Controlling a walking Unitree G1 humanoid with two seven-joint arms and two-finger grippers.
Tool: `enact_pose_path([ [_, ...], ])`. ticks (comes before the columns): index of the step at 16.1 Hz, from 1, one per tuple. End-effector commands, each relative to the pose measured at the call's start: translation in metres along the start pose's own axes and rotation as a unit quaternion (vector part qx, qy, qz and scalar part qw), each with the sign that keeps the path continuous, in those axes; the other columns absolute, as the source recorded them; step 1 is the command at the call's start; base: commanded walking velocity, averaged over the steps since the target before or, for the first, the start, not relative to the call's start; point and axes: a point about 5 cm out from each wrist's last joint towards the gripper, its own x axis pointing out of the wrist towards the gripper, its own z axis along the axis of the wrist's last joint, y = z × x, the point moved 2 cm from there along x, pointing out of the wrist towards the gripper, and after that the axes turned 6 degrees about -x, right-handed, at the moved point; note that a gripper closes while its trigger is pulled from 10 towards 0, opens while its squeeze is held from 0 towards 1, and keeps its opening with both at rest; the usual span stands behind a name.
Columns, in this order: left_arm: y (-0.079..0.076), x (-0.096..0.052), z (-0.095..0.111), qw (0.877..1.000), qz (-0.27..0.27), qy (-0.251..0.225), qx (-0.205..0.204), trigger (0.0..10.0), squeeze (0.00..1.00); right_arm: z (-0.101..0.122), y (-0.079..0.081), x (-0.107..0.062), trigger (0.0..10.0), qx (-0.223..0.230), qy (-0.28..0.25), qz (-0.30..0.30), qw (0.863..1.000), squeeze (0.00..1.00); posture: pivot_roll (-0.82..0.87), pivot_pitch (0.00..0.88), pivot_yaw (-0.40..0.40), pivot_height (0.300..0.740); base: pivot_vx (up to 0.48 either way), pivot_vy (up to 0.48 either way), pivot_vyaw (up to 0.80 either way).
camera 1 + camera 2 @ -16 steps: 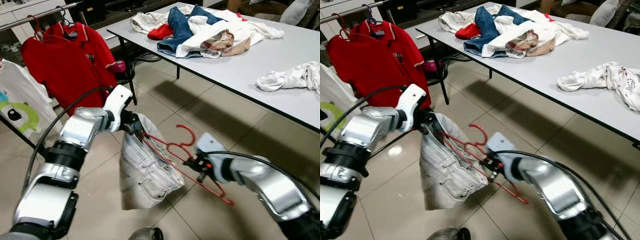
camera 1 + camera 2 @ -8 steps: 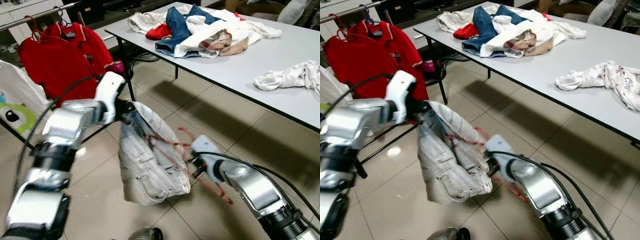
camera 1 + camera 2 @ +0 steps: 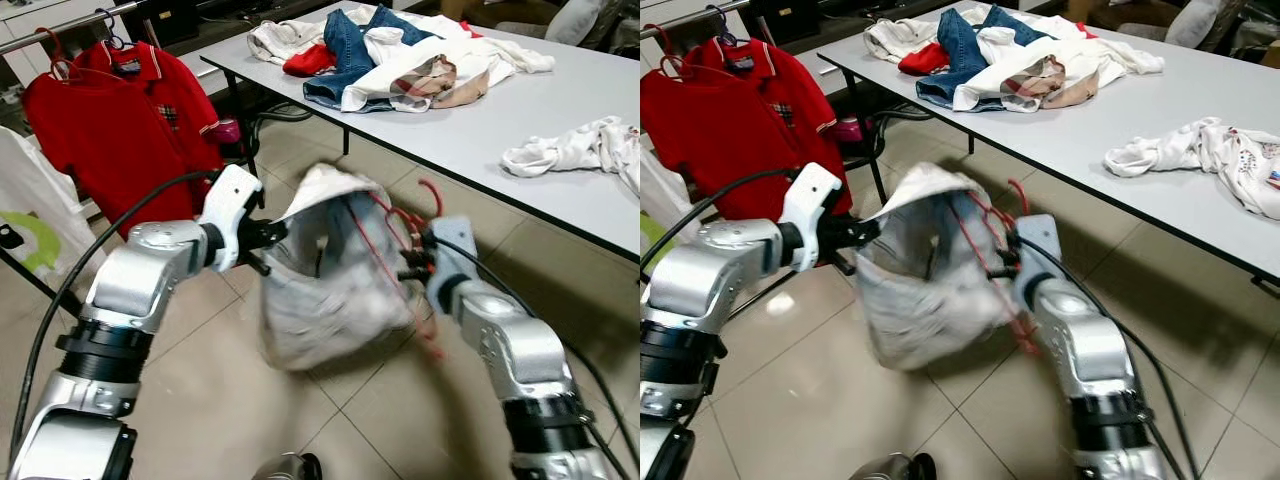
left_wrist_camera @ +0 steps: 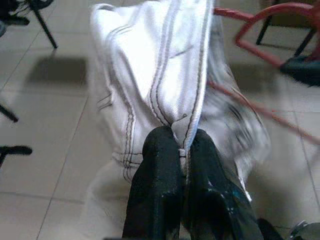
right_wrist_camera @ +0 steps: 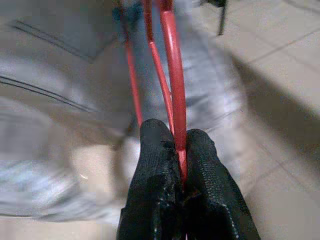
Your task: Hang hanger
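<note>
Mid-frame above the floor, my left gripper point(image 4: 179, 150) pinches the pale trousers' point(image 3: 335, 270) seam while my right gripper point(image 5: 179, 165) clamps the red hanger point(image 3: 405, 225) threaded through them, so I should keep both holds firm toward the rail point(image 3: 70, 25), upper left.

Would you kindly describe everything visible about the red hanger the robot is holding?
The thin red plastic hanger is held in mid-air above the tiled floor, tilted, its hook pointing up toward the grey table. The right gripper is shut on one bar. Its frame is partly inside the pale grey denim garment, which the left gripper pinches at a seam. Motion blur softens details.
</note>
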Motion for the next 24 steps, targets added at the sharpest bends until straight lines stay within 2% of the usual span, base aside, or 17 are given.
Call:
enact_pose_path([
  [1, -0.003, -0.004, 0.008, 1.000, -0.017, -0.013, 0.014, 0.2, 0.00, 0.008, 0.019, 0.004, 10.0, 0.034, -0.008, 0.062, 0.997, 0.00, -0.06, 0.000, 0.120, 0.740, 0.000, 0.000, 0.00],
  [2, -0.003, -0.007, 0.008, 0.999, -0.026, -0.011, 0.022, 0.2, 0.00, 0.015, 0.030, 0.006, 10.0, 0.080, -0.019, 0.096, 0.992, 0.00, -0.06, 0.000, 0.123, 0.740, 0.000, 0.000, 0.00],
  [4, -0.002, -0.014, 0.005, 0.999, -0.035, 0.002, 0.042, 0.3, 0.00, 0.024, 0.037, 0.008, 10.0, 0.122, -0.033, 0.118, 0.985, 0.00, -0.05, 0.000, 0.123, 0.740, 0.000, 0.000, 0.00],
  [6, 0.004, -0.024, -0.003, 0.994, -0.041, 0.036, 0.094, 0.0, 0.00, 0.033, 0.042, 0.011, 10.0, 0.163, -0.044, 0.144, 0.975, 0.00, -0.04, 0.000, 0.112, 0.740, 0.000, 0.000, 0.00],
  [7, 0.004, -0.027, -0.002, 0.992, -0.050, 0.036, 0.112, 0.0, 0.00, 0.034, 0.042, 0.012, 10.0, 0.168, -0.040, 0.148, 0.974, 0.00, -0.03, 0.000, 0.090, 0.740, 0.000, 0.000, 0.00],
  [9, -0.002, -0.030, 0.006, 0.989, -0.077, 0.013, 0.122, 0.0, 0.00, 0.033, 0.041, 0.015, 10.0, 0.167, -0.034, 0.150, 0.974, 0.00, -0.02, 0.000, 0.075, 0.740, 0.000, 0.000, 0.00],
  [11, -0.022, -0.037, 0.012, 0.977, -0.161, -0.014, 0.137, 0.0, 0.00, 0.026, 0.042, 0.018, 10.0, 0.134, -0.013, 0.143, 0.981, 0.00, -0.02, 0.000, 0.060, 0.740, 0.000, 0.000, 0.00],
  [13, -0.036, -0.042, 0.014, 0.967, -0.217, -0.018, 0.132, 0.0, 0.00, 0.022, 0.040, 0.023, 10.0, 0.119, -0.004, 0.124, 0.985, 0.00, -0.02, 0.000, 0.051, 0.740, 0.000, 0.000, 0.00],
  [15, -0.046, -0.044, 0.015, 0.957, -0.262, -0.017, 0.125, 0.0, 0.00, 0.018, 0.039, 0.031, 10.0, 0.075, -0.003, 0.096, 0.993, 0.00, -0.02, 0.000, 0.049, 0.740, 0.000, 0.000, 0.00],
  [16, -0.047, -0.044, 0.012, 0.955, -0.269, -0.004, 0.126, 0.0, 0.00, 0.022, 0.035, 0.035, 10.0, 0.091, -0.020, 0.073, 0.993, 0.00, -0.01, 0.000, 0.047, 0.740, 0.000, 0.000, 0.00],
  [17, -0.044, -0.045, 0.007, 0.954, -0.264, 0.016, 0.140, 0.0, 0.00, 0.027, 0.028, 0.039, 10.0, 0.103, -0.037, 0.050, 0.993, 0.00, -0.01, 0.000, 0.046, 0.740, 0.000, 0.000, 0.00],
  [18, -0.039, -0.044, 0.005, 0.957, -0.246, 0.025, 0.152, 0.0, 0.00, 0.029, 0.025, 0.039, 10.0, 0.094, -0.043, 0.038, 0.994, 0.00, -0.01, 0.000, 0.046, 0.740, 0.000, 0.000, 0.00],
  [19, -0.027, -0.040, 0.005, 0.965, -0.197, 0.030, 0.170, 0.0, 0.00, 0.030, 0.021, 0.038, 10.0, 0.071, -0.045, 0.034, 0.996, 0.00, 0.00, 0.000, 0.042, 0.740, 0.000, 0.000, 0.00],
  [20, -0.022, -0.038, 0.005, 0.968, -0.174, 0.030, 0.175, 0.0, 0.00, 0.030, 0.021, 0.037, 10.0, 0.061, -0.044, 0.036, 0.997, 0.00, 0.00, 0.000, 0.042, 0.740, 0.000, 0.000, 0.00],
  [21, -0.007, -0.033, 0.011, 0.979, -0.111, 0.017, 0.168, 0.0, 0.00, 0.027, 0.017, 0.034, 10.0, 0.036, -0.034, 0.035, 0.998, 0.00, -0.01, 0.000, 0.042, 0.740, 0.000, 0.000, 0.00],
  [24, 0.017, -0.029, 0.025, 0.990, -0.012, -0.015, 0.138, 0.0, 0.00, 0.004, 0.012, 0.023, 10.0, -0.041, 0.021, 0.063, 0.997, 0.00, -0.01, 0.000, 0.041, 0.740, 0.000, 0.000, 0.00],
])
